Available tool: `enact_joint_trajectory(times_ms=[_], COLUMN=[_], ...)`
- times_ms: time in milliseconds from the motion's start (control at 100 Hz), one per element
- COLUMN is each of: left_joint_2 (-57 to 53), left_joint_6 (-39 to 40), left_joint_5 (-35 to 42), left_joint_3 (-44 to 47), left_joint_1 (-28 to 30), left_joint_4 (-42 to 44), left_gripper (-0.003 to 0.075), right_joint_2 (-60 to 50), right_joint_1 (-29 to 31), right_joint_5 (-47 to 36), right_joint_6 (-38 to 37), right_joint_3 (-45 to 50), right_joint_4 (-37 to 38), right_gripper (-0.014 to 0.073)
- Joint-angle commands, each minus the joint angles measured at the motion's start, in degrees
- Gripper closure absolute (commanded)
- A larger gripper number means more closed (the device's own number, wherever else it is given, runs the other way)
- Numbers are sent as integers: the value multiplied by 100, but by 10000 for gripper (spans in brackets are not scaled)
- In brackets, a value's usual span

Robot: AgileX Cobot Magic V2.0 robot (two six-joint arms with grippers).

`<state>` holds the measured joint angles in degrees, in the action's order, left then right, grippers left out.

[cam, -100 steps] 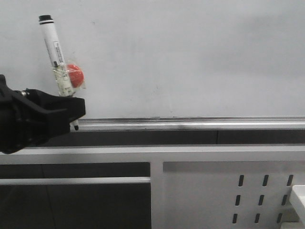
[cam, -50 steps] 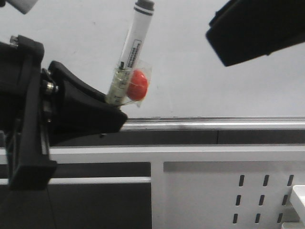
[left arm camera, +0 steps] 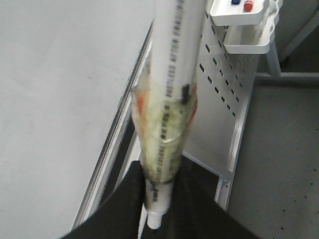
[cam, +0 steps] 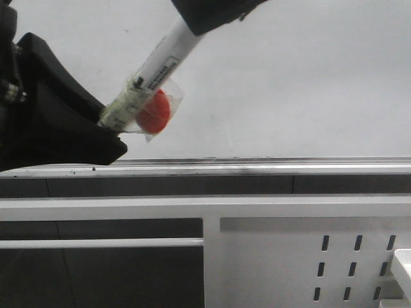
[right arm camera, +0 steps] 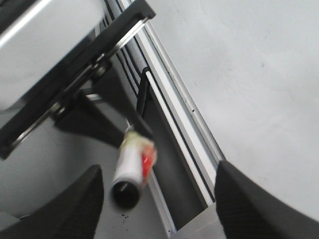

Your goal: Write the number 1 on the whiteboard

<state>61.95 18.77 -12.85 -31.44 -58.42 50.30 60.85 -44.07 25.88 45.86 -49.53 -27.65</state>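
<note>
Against the whiteboard: the left gripper sits low and to the left, close above the rail.
Whiteboard (cam: 289, 77): large, flat, glossy white; wide bare surface to the right and above, with no number 1 stroke that I can make out.
Rail (cam: 257, 165): silver metal strip along the board's lower edge, straight and thin, with dark channels under it.
Left gripper (left arm camera: 158, 199): black, matte, wedge-shaped fingers pinching the lower end of the marker; in the front view it fills the left edge, just above the rail.
Marker (cam: 148, 74): white round barrel with a printed label, tilted with its upper end leaning right; its small white tip pokes out below the fingers in the left wrist view.
Red ball (cam: 154, 110): round, bright red, bound to the marker's side under a wrap of clear, crinkled tape.
Right gripper (right arm camera: 154, 199): two dark, rounded fingers spread wide apart, with the marker's dark-capped upper end between them, touching neither that I can see; in the front view it covers the marker's top at the upper edge.
Perforated panel (cam: 308, 256): white sheet metal below the rail, with rows of slotted holes at the lower right.
White holder (left arm camera: 244, 27): moulded plastic tray fixed on the panel, carrying a blue and a red cap.
Open room: the board's far right is free of arms.
</note>
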Motion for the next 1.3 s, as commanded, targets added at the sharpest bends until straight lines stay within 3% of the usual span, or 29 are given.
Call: enact_joint_trajectory(times_ms=[0,780,920,1100,1290], left_joint_2=[-111,-99,-99,-99,-110], left_joint_6=[64,75,75,75,75], left_joint_5=[37,23,154,312,325], left_joint_3=[-193,-451,-453,-476,-476], left_joint_1=[-136,-136,-136,-136,-136], left_joint_4=[88,87,87,97,111], left_gripper=[740,740,740,739,713], right_joint_2=[74,254,254,254,254], right_joint_1=[-29,-242,-242,-242,-242], right_joint_5=[-246,-81,-61,-61,-85], right_joint_6=[43,43,43,43,43], right_joint_3=[-281,-356,-356,-356,-356], right_joint_4=[-138,-259,-259,-259,-268], right_gripper=[162,170,306,669,666])
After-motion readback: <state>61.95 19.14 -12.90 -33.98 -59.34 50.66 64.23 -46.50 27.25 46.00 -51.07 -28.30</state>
